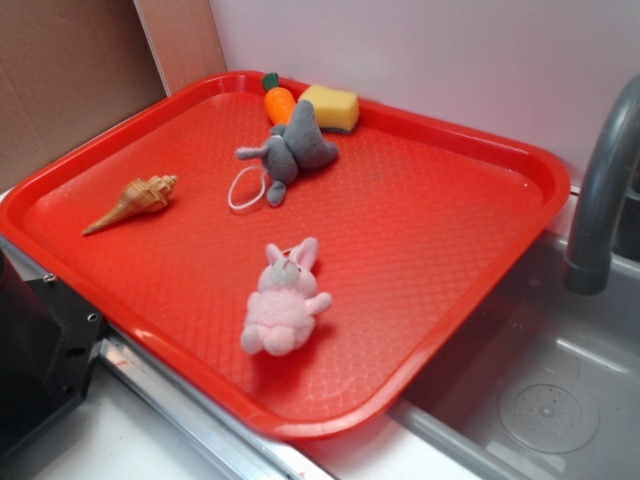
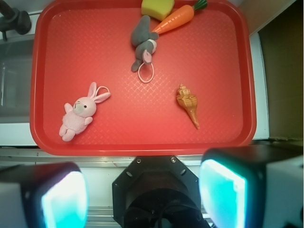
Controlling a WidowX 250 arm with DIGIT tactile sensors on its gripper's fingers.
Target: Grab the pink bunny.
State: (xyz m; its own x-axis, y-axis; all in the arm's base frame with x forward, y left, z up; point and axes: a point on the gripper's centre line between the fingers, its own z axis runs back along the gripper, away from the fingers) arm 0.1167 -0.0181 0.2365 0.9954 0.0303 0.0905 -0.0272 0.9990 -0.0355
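- The pink bunny (image 1: 283, 301) (image 2: 81, 112) is lying on its back near the red tray's (image 1: 430, 260) (image 2: 213, 71) front edge.
- The gripper (image 2: 142, 187) is hanging wide open, holding nothing, its fingertips cut off by the wrist view's bottom edge.
- The grey plush (image 1: 292, 150) (image 2: 144, 42) is partly hiding the carrot (image 1: 279, 101) (image 2: 176, 18).

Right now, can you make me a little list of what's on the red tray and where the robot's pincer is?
tray: red tray, beside a sink
pink bunny: lying near the front edge, nothing touching it
grey plush animal: at the back, against the carrot
carrot: orange
sponge: yellow, back edge
seashell: tan, alone
pincer: open, off the tray, holding nothing
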